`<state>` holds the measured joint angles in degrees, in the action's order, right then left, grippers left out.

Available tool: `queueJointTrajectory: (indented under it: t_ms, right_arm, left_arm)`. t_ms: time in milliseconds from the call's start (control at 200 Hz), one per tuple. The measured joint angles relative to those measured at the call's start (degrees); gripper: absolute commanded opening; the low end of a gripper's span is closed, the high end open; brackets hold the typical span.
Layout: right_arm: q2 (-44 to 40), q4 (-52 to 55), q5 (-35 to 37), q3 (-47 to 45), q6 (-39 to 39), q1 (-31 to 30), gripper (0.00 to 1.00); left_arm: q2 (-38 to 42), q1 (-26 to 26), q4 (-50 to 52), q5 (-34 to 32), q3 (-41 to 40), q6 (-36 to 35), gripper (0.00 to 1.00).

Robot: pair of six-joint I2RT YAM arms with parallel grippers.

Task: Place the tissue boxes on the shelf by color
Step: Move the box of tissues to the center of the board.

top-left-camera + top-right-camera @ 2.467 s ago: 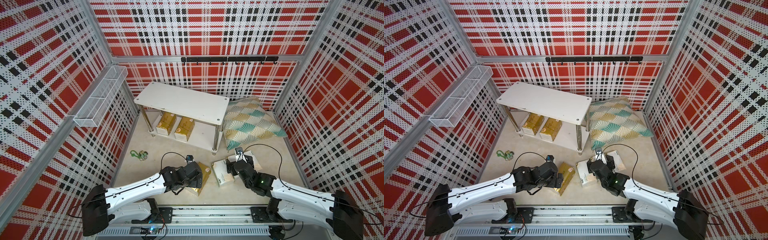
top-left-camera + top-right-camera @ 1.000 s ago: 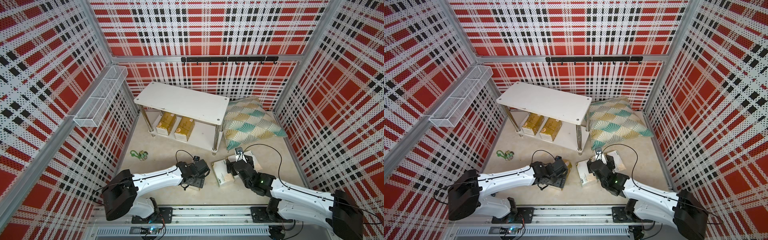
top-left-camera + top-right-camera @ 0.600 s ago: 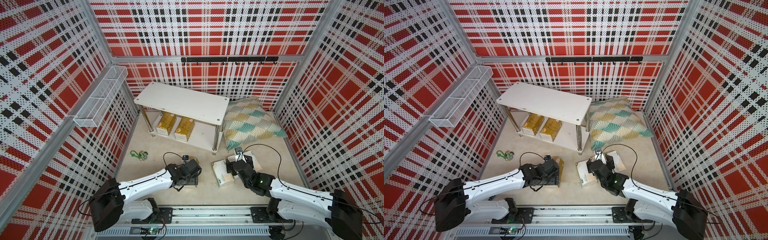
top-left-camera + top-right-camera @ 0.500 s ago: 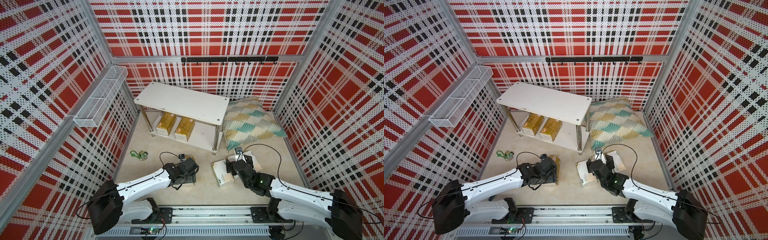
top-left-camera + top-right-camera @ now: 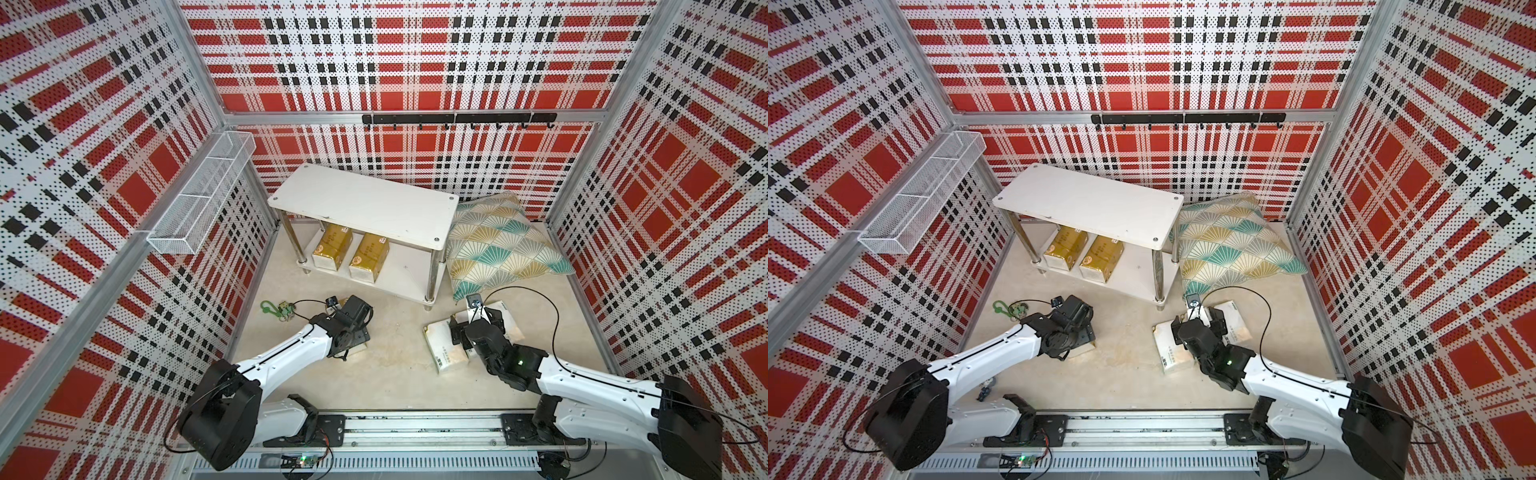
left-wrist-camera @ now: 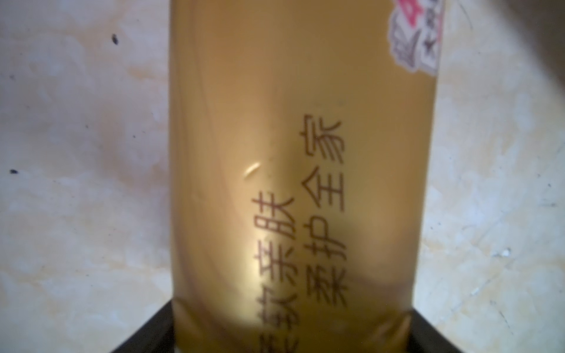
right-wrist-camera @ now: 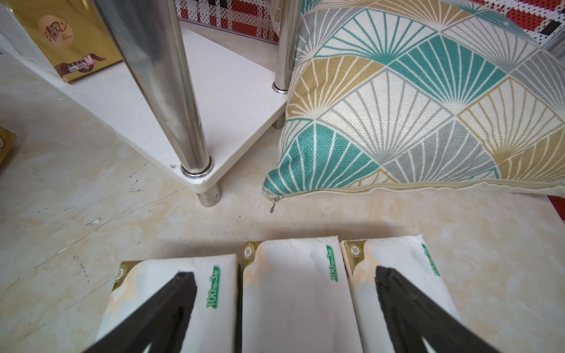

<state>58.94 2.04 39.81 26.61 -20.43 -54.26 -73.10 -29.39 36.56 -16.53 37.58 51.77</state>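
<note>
The left gripper (image 5: 356,332) is clamped on a gold pack (image 6: 302,152): in the left wrist view its two dark fingers (image 6: 143,336) press against the pack's long sides, the foil is creased where they meet it, and the pack runs straight out past the fingertips with the pale floor (image 6: 76,152) on either side. In both top views the arm hides most of this pack (only a pale end shows just beside the gripper, and whether it rests on the floor cannot be told). The right gripper (image 7: 284,273) hangs with its fingers (image 7: 171,305) wide apart and gripping nothing. Beneath them three white packs (image 7: 391,253) lie side by side on the floor, touching or nearly so. The middle pack (image 7: 293,299) sits in the gap between the fingers, and each fingertip is over one of the outer ones. Beyond the right fingertips stands the shelf (image 5: 365,199), its near leg straight ahead. Two gold packs (image 5: 332,245) lie side by side on its lower board (image 7: 232,91) and its upper board is bare. The fan-patterned pillow (image 5: 498,245) leans just beside that shelf
</note>
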Motion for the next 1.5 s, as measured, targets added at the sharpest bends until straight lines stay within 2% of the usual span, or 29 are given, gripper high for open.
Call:
queueJointTrajectory:
  t_ms: [190,411,541,626,822,1207,1498]
  right_arm:
    - [-2.38,0.0,0.24,-0.22,1.11,0.0,1.0]
    - [-2.6,0.31,0.15,-0.85,1.27,0.0,1.0]
    - [-2.95,0.85,0.2,-1.11,1.2,0.0,1.0]
    - [-3.54,1.25,0.31,-1.22,1.07,0.0,1.0]
    - [-3.76,1.44,0.28,-1.22,0.76,0.0,1.0]
    - [-3.63,1.57,0.28,-1.22,-0.09,0.0,1.0]
    - [-3.63,1.55,0.26,-1.22,-0.22,0.0,1.0]
  left_arm:
    - [-2.4,4.07,-0.61,-1.16,1.31,-1.51,0.86]
    - [-6.23,8.66,-1.46,-2.58,2.32,-4.94,0.96]
    - [-6.21,9.4,-1.01,-3.58,2.32,-6.01,1.0]
    - [-4.87,9.27,-1.01,-4.37,2.19,-5.99,0.99]
    - [0.55,6.4,-1.14,-6.97,0.15,-3.89,0.99]
    - [3.82,-4.17,-0.5,-13.38,-4.2,7.3,0.99]
    - [3.91,-7.26,-0.9,-17.84,-7.98,12.9,0.99]
